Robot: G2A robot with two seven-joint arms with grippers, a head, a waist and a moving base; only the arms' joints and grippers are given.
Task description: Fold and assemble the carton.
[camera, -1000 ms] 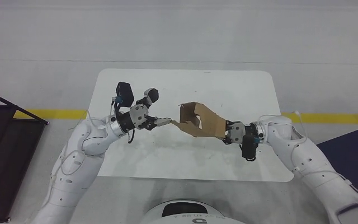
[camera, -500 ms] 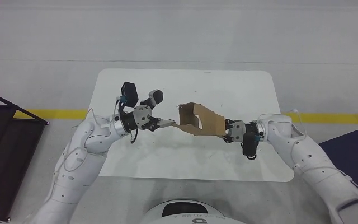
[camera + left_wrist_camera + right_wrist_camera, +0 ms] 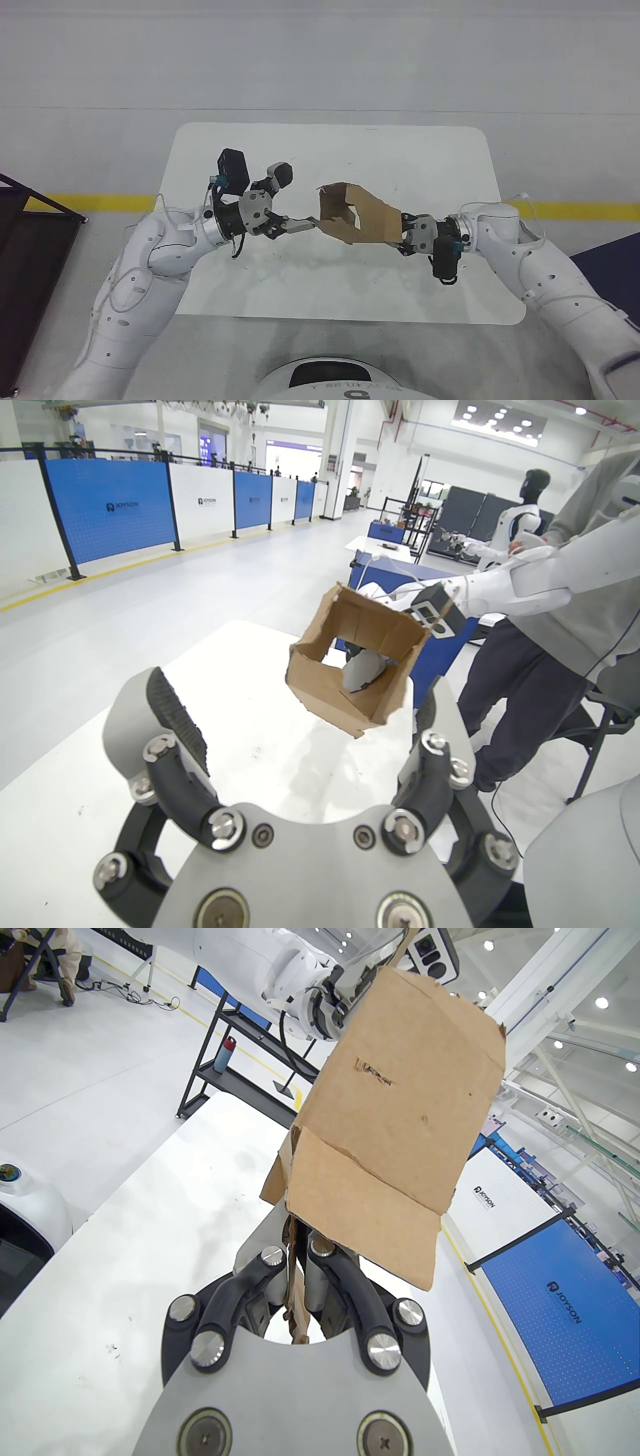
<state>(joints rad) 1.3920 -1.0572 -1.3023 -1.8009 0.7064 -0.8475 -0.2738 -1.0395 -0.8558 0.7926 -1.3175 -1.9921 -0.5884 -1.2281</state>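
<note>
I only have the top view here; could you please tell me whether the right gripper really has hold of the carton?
Observer: Yes. The right wrist view shows the right gripper shut on a flap at the near end of the carton.
Operator: Thank you. Is the left gripper open or shut?
Observer: Open. In the left wrist view the left gripper has its fingers spread wide, and the carton lies ahead of them, touching neither pad as far as I can see.
Operator: Which way does the carton face?
Observer: Its open end faces the left gripper, so the inner walls show.
</note>
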